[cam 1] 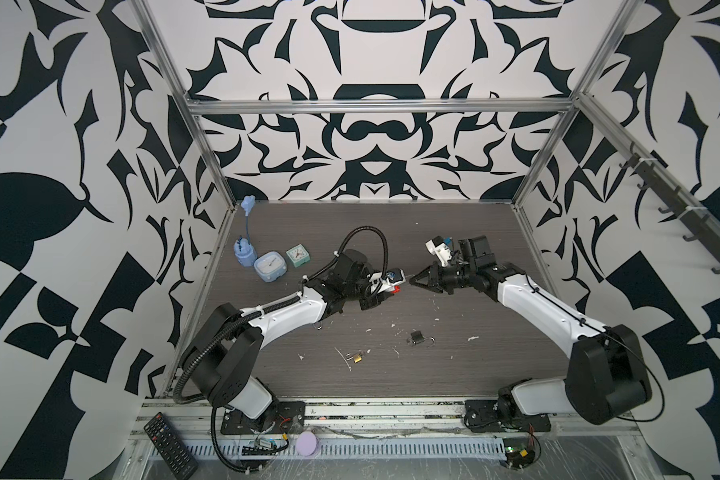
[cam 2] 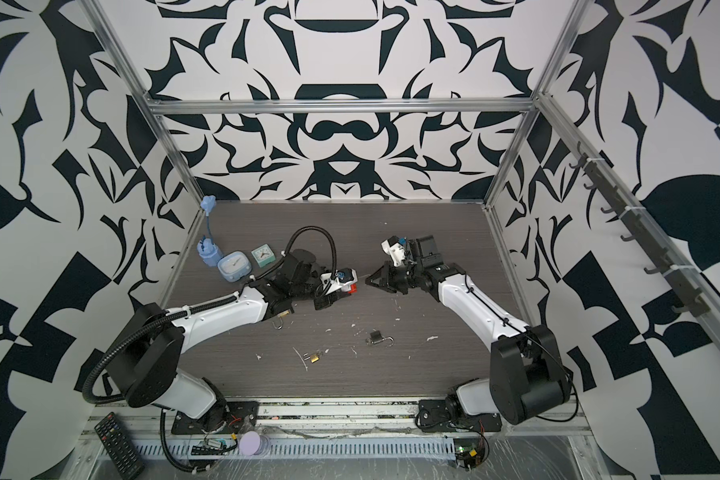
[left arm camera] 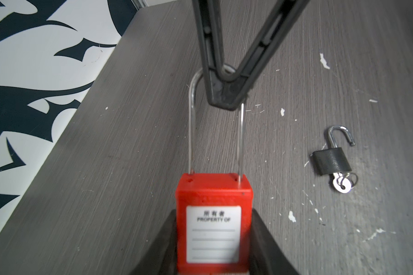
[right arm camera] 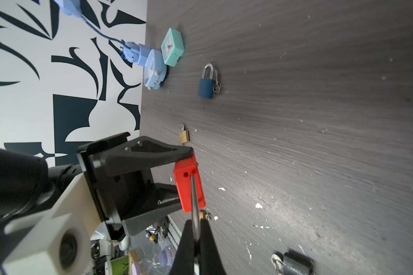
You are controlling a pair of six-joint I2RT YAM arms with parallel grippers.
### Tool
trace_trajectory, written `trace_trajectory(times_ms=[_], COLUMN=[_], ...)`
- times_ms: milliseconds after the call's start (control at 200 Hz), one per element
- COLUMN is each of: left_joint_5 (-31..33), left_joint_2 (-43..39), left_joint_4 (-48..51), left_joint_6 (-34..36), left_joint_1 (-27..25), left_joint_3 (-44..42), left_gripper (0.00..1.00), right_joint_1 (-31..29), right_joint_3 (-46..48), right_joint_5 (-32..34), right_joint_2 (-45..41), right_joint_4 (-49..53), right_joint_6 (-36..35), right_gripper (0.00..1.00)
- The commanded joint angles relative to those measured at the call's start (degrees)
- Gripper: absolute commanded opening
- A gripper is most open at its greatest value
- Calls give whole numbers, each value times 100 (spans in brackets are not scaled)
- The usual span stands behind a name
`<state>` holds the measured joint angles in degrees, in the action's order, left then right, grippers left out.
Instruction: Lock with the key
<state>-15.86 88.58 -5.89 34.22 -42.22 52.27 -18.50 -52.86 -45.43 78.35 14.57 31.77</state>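
The left fingers (left arm camera: pixel 162 238) are closed on the body of the red padlock (left arm camera: pixel 214 190), one on each narrow side, with the white label turned to the wrist camera. The padlock does not rest on the surface (cam 1: pixel 454 374) — it is held in the air above it, about midway between the two arms. From the body the long steel shackle (left arm camera: pixel 191 133) goes out away from the left fingers, toward the right arm. So the long axis of the padlock lies almost level and runs from left to right in both top views.

At the far end of this axis the right fingers (left arm camera: pixel 210 47) are shut tight on the bend of the shackle; the right wrist view shows the rod passing between them. Both arms touch the padlock, the left at the body and the right at the bend, and they face each other along one line. I judge that the next move must go along this line: pushing the shackle into the body, or holding it steady.

Whether both legs are fully seated I cannot tell. No key of the red padlock is visible; its keyhole end is hidden between the left fingers. A black padlock (left arm camera: pixel 332 162) with open shackle and keys lies on the surface below the red padlock, toward its right-arm side.
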Motion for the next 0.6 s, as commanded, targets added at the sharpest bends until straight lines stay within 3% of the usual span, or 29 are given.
trace_trajectory(times_ms=[0,595], left_joint_5=[-238,-286], left_joint_2=[71,125], left_joint_4=[-254,-708], left_joint_6=[-228,-201], left_joint_1=[38,38], left_joint_3=[215,320], left_gripper=[0,0], right_joint_1=[-154,-425], right_joint_3=[209,244], right_joint_5=[-325,-733], right_joint_2=[-380,256], right_joint_4=[-786,-910], right_joint_6=[-381,-110], right_gripper=[0,0])
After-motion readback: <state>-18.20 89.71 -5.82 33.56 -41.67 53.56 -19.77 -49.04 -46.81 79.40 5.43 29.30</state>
